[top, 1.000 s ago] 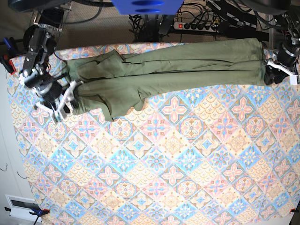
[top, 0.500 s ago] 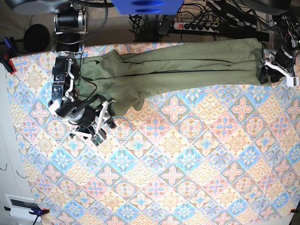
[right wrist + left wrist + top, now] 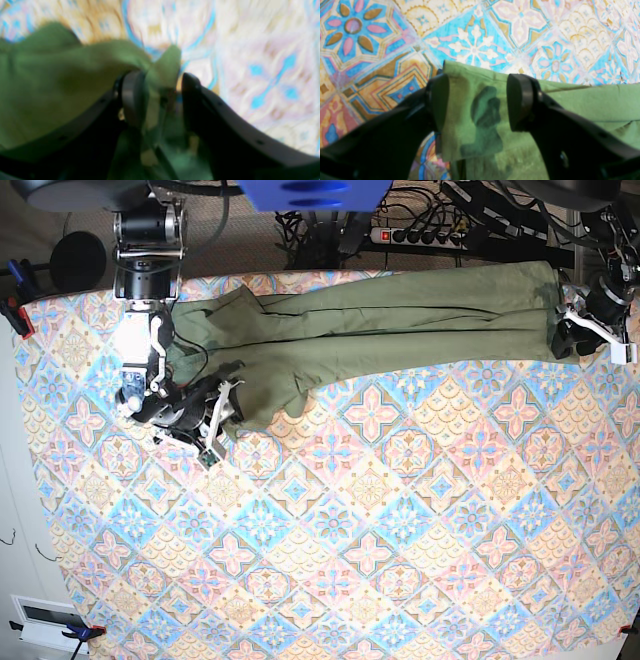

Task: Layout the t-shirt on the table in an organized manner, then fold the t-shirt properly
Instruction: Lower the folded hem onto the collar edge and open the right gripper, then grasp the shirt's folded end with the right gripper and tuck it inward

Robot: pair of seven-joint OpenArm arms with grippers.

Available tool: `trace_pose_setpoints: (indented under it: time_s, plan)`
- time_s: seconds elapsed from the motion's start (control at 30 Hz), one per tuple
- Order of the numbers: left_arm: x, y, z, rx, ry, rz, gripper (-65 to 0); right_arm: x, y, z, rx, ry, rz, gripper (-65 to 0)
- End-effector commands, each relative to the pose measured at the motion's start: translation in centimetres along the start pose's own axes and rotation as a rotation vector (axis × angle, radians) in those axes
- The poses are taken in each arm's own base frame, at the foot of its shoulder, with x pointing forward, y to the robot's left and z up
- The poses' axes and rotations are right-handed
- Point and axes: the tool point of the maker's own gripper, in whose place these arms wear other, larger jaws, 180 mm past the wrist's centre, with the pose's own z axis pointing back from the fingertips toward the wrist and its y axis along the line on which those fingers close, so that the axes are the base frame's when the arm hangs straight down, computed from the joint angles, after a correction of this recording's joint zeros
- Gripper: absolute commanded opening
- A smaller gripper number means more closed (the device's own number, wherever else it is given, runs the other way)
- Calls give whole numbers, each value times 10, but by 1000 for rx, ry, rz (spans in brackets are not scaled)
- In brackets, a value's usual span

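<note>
The soft olive shirt (image 3: 380,315) lies stretched in a long creased band along the table's (image 3: 400,520) 12 o'clock edge, on a tile-patterned cloth of blue, pink and cream diamonds. The left gripper (image 3: 477,106) stands wide, its black pads either side of a flat folded corner at 2 o'clock. The right gripper (image 3: 162,100), at 9 o'clock, is parted around a rumpled fabric tip; the view is blurred, so a pinch cannot be told.
</note>
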Motion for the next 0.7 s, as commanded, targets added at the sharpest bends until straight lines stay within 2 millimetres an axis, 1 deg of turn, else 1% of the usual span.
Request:
trace_pose_setpoints:
  time_s: [0.0, 0.1, 0.17, 0.2, 0.27, 0.3, 0.33, 0.37, 0.4, 0.47, 0.53, 0.57, 0.67]
  plan:
    - [17, 1, 4, -5, -43, -26, -290, 17, -7, 5, -7, -53, 7, -402]
    - [21, 0, 3, -7, -52, -27, -290, 14, -6, 2, 0, -44, -1, -404]
    - [23, -1, 2, -10, -57, -28, -290, 16, -6, 4, -2, -53, 3, -422]
    - [24, -1, 2, -10, -58, -28, -290, 19, -6, 6, -8, -60, 9, -449]
    - [24, -1, 2, -10, -60, -28, -290, 29, -9, 14, -26, -90, 25, -528]
    - [25, -1, 1, -11, -61, -29, -290, 36, -11, 19, -38, -112, 38, -578]
    - [25, -1, 1, -11, -61, -29, -290, 46, -7, 25, -36, -147, 52, -618]
    - [25, -1, 1, -11, -61, -29, -290, 56, -3, 31, -26, -182, 59, -635]
    - [25, -1, 1, -10, -60, -29, -290, 63, 4, 37, -7, -217, 59, -633]
    - [25, -1, 1, -10, -60, -29, -290, 64, 23, 45, 51, -274, 36, -630]
    - [25, -1, 1, -10, -60, -29, -290, 67, 37, 57, 85, -315, 30, -630]
    - [25, -1, 1, -10, -60, -29, -290, 66, 39, 63, 85, -324, 33, -630]
    - [25, -1, 1, -11, -61, -30, -290, 54, 48, 77, 69, -324, 41, -630]
